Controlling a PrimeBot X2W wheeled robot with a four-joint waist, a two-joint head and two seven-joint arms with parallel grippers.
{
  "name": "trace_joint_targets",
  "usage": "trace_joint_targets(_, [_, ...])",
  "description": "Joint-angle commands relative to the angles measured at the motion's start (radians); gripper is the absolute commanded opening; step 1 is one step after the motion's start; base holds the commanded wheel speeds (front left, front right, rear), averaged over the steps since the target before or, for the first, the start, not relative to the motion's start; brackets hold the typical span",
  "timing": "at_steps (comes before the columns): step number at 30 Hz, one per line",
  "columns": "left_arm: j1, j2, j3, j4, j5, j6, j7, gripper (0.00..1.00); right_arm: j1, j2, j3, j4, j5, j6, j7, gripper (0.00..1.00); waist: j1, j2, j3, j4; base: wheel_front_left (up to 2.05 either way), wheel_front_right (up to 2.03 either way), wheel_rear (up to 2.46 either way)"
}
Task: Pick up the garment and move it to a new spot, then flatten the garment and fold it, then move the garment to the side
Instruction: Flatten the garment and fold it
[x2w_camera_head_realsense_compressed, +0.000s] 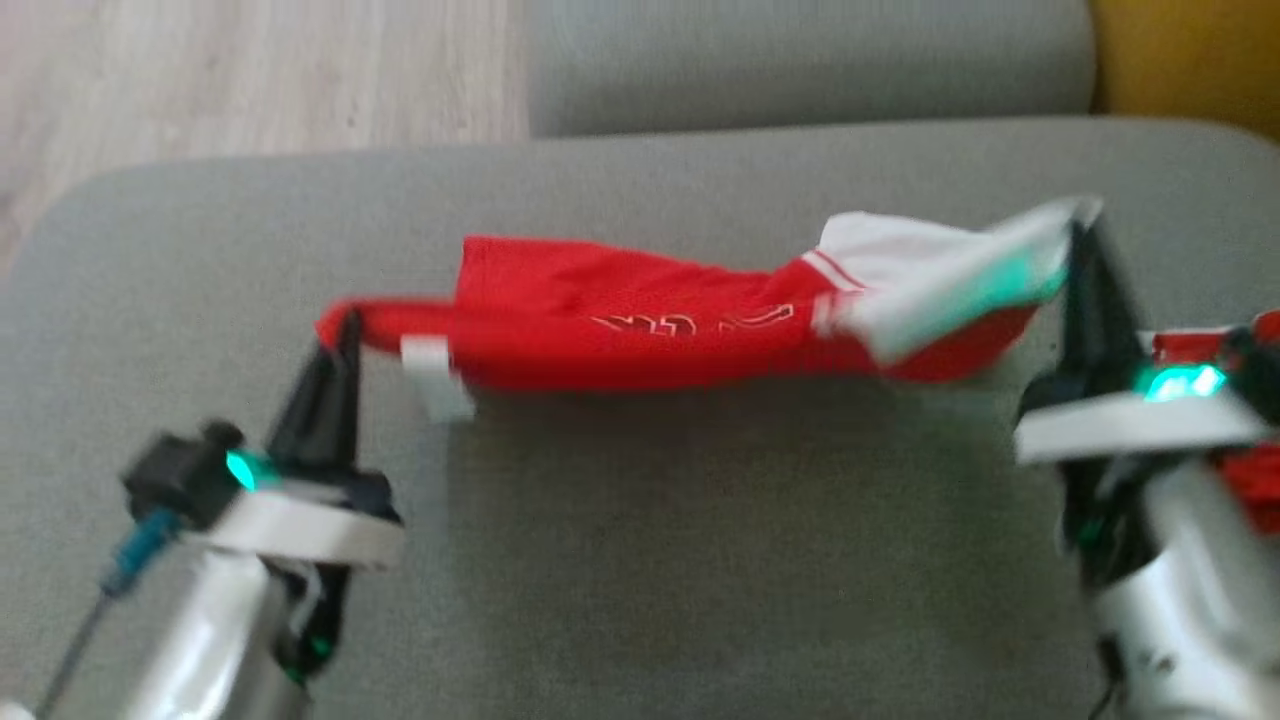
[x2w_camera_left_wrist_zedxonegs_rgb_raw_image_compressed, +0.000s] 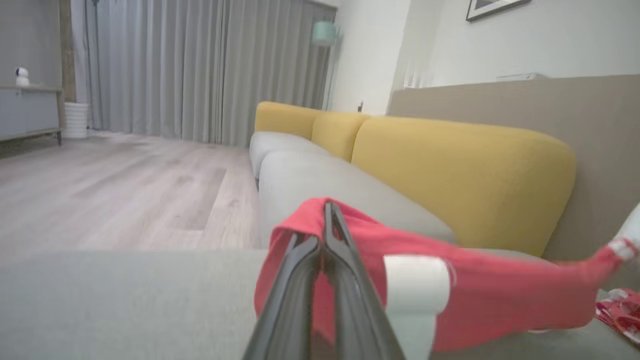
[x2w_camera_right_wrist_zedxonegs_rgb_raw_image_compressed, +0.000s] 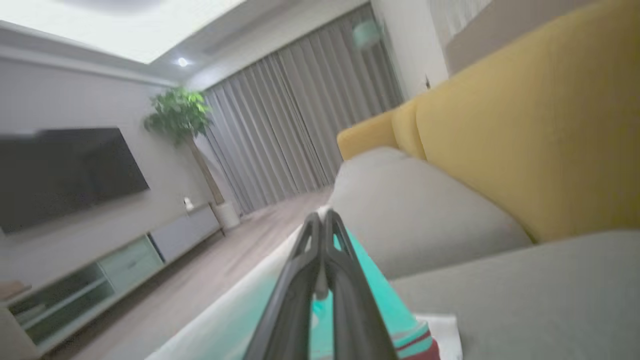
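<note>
a red garment (x2w_camera_head_realsense_compressed: 640, 330) is hanging stretched above the grey sofa seat (x2w_camera_head_realsense_compressed: 640, 560), the left gripper (x2w_camera_head_realsense_compressed: 345, 330) pinching its left end and the right gripper (x2w_camera_head_realsense_compressed: 1085, 235) clamping its white end

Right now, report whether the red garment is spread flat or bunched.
Bunched, hanging taut: the red-and-white fabric garment spans between left pincer and right pincer, each shut on an end.

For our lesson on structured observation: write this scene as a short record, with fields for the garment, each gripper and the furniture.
held item: red fabric garment with white parts, stretched between both grippers
left gripper: shut on the red end
right gripper: shut on the white end
below: grey fabric sofa seat cushion
behind: yellow sofa back cushion
</note>
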Motion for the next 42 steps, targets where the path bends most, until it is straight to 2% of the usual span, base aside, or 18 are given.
trace_joint_targets(1, [-0.105, 0.070, 0.009, -0.057, -0.023, 0.002, -0.005, 0.00, -0.093, -0.028, 0.010, -0.076, 0.037, -0.001, -0.004, 0.00, 0.0000, 0.0000, -0.047, 0.003, 0.00, 0.00, 0.00])
trace_joint_targets(5, [-0.224, 0.188, -0.052, -0.115, -0.088, 0.002, 0.023, 0.00, -0.191, -0.092, 0.006, -0.156, 0.121, -0.001, -0.004, 0.00, 0.0000, 0.0000, -0.077, 0.004, 0.00, 0.00, 0.00])
trace_joint_targets(9, [-0.373, 0.289, -0.074, -0.216, -0.146, 0.002, 0.125, 0.00, -0.330, -0.155, -0.011, -0.226, 0.179, -0.001, 0.043, 0.00, 0.0000, 0.0000, -0.095, 0.004, 0.00, 0.00, 0.00])
trace_joint_targets(15, [-0.482, 0.333, -0.072, -0.242, -0.150, 0.004, 0.217, 0.00, -0.452, -0.184, -0.034, -0.226, 0.163, -0.001, 0.118, 0.00, 0.0000, 0.0000, -0.078, 0.009, 0.00, 0.00, 0.00])
trace_joint_targets(20, [-0.546, 0.304, -0.093, -0.175, -0.148, 0.032, 0.283, 0.00, -0.541, -0.183, -0.035, -0.143, 0.118, -0.001, 0.160, 0.00, 0.0000, 0.0000, -0.013, 0.024, 0.00, 0.00, 0.00])
trace_joint_targets(23, [-0.590, 0.268, -0.089, -0.121, -0.150, 0.055, 0.274, 0.00, -0.614, -0.181, -0.018, -0.076, 0.073, -0.001, 0.161, 0.00, 0.0000, 0.0000, 0.055, 0.031, 0.00, 0.00, 0.00])
trace_joint_targets(29, [-0.744, 0.196, -0.078, 0.046, -0.114, 0.082, 0.181, 0.00, -0.819, -0.155, 0.005, 0.084, -0.012, -0.001, 0.089, 0.00, 0.0000, 0.0000, 0.184, 0.042, 0.00, 0.00, 0.00])
trace_joint_targets(35, [-0.905, 0.139, -0.053, 0.204, -0.095, 0.086, 0.058, 0.00, -0.993, -0.131, -0.046, 0.220, -0.058, -0.001, 0.017, 0.00, 0.0000, 0.0000, 0.244, 0.040, 0.00, 0.00, 0.00])
trace_joint_targets(38, [-0.892, 0.109, -0.037, 0.274, -0.100, 0.072, 0.010, 0.00, -0.979, -0.119, -0.045, 0.269, -0.044, -0.001, 0.002, 0.00, 0.0000, 0.0000, 0.245, 0.020, 0.00, 0.00, 0.00])
trace_joint_targets(42, [-0.763, 0.076, -0.007, 0.328, -0.119, 0.055, -0.004, 0.00, -0.850, -0.115, 0.001, 0.276, 0.006, -0.001, -0.002, 0.00, 0.0000, 0.0000, 0.235, -0.006, 0.00, 0.00, 0.00])
